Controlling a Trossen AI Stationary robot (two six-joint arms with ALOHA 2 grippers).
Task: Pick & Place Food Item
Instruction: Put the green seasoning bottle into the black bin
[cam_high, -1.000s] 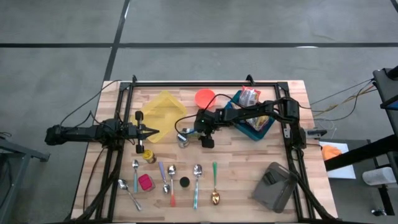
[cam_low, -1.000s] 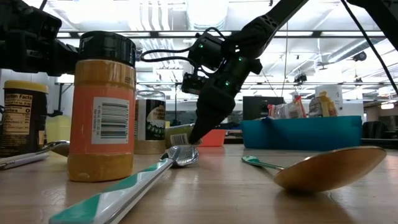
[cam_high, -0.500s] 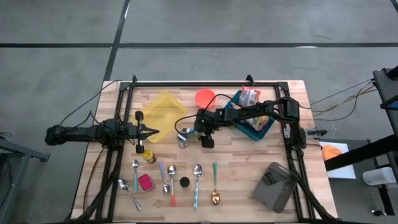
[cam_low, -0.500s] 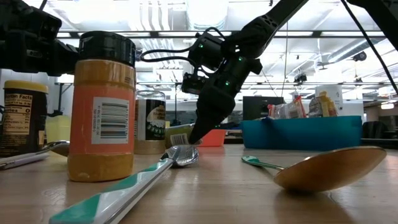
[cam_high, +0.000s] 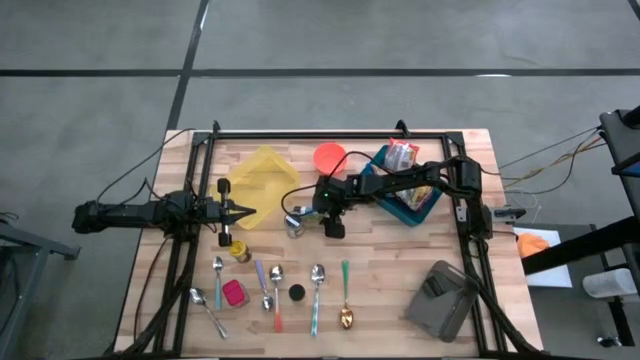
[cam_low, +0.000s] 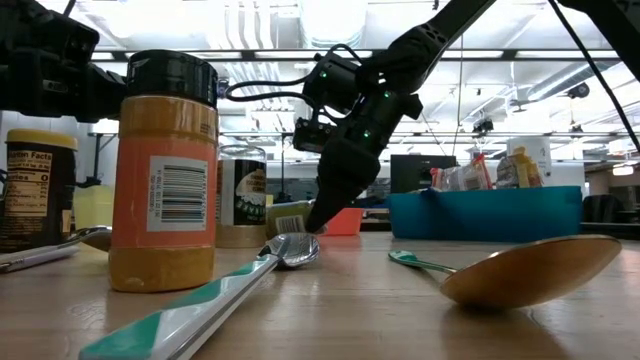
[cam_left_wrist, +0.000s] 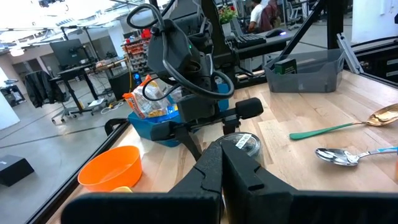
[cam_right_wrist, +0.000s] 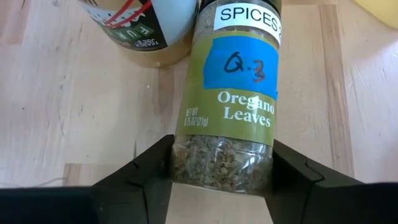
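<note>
Olive-green labelling marks the oregano jar (cam_right_wrist: 233, 106), which lies on its side on the wooden bench (cam_high: 400, 260) near the middle, just beside a second jar with a red-and-white label (cam_right_wrist: 140, 31). The right tool (cam_right_wrist: 221, 180) has its two dark fingers on either side of the jar's clear lower part, close against the glass; whether they already press on it cannot be told, so the grasp looks under way rather than finished. The jar is not yet lifted, and carrying it off and setting it down, likely at the blue bin (cam_high: 415, 205) or the orange bowl (cam_high: 329, 156), is all left to do. From above, the right arm reaches across from the bench's right side, its wrist tipped steeply down toward the jar. The left tool (cam_high: 248, 211) waits at the left edge, pointing level over the yellow tray (cam_high: 262, 172), its fingers closed together and holding nothing.
</note>
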